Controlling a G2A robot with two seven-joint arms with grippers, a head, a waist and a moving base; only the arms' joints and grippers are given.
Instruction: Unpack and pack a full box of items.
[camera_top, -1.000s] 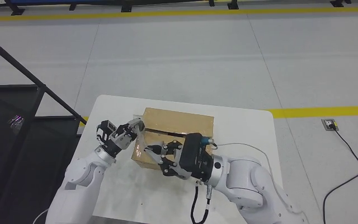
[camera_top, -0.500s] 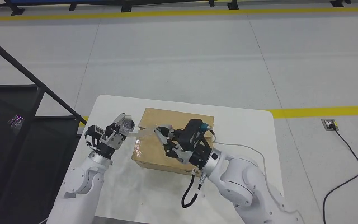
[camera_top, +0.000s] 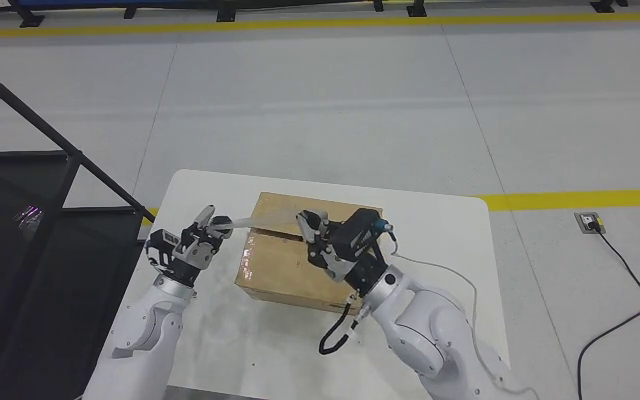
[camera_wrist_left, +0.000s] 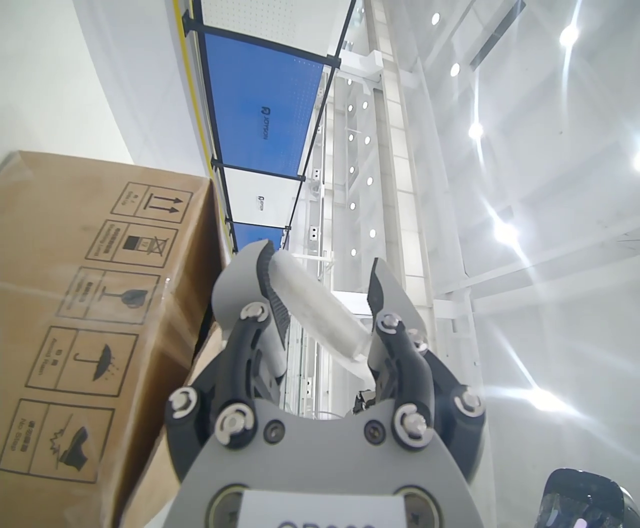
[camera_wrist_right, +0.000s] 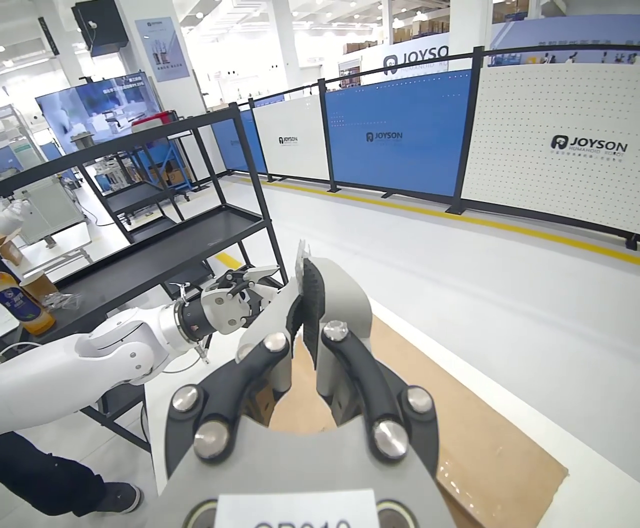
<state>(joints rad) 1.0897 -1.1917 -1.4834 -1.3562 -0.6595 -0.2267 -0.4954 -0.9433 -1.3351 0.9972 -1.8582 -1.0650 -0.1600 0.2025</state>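
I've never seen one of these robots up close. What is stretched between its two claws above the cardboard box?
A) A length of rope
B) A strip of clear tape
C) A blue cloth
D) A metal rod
B: a strip of clear tape spans from the left gripper to the right gripper, which is shut on its end, above the cardboard box.

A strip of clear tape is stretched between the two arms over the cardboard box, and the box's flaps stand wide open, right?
Not quite: the flaps lie shut. The top view shows the cardboard box with a flat, closed top. The clear tape is stretched above it, as you say.
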